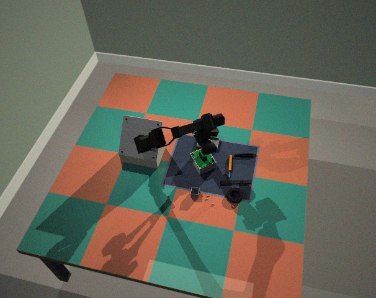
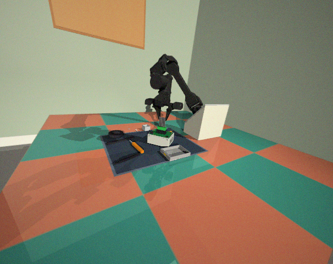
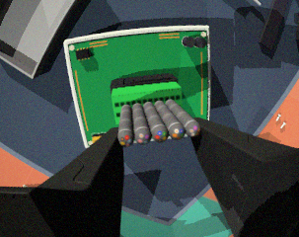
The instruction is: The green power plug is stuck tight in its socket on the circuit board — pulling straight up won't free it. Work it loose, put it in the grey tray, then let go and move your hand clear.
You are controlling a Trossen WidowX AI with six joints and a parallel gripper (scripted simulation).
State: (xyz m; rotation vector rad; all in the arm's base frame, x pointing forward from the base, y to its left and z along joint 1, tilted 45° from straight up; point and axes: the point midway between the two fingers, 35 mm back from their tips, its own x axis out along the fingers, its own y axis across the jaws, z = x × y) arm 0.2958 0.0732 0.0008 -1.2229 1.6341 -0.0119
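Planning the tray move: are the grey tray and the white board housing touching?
Apart: the wrist view shows dark mat between the grey tray and white housing.

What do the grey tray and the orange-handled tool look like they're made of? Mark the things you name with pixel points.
Grey tray point(image 2: 184, 152) point(image 3: 57, 31): perhaps painted metal or plastic, matte, judging by its even grey walls.

Orange-handled tool point(image 1: 230, 162) point(image 2: 137, 147): handle probably plastic, from its uniform bright colour; its pale shaft may be metal.

Top: high, steep downward; exterior: low, tabletop-wide; wrist: close above board; all share board.
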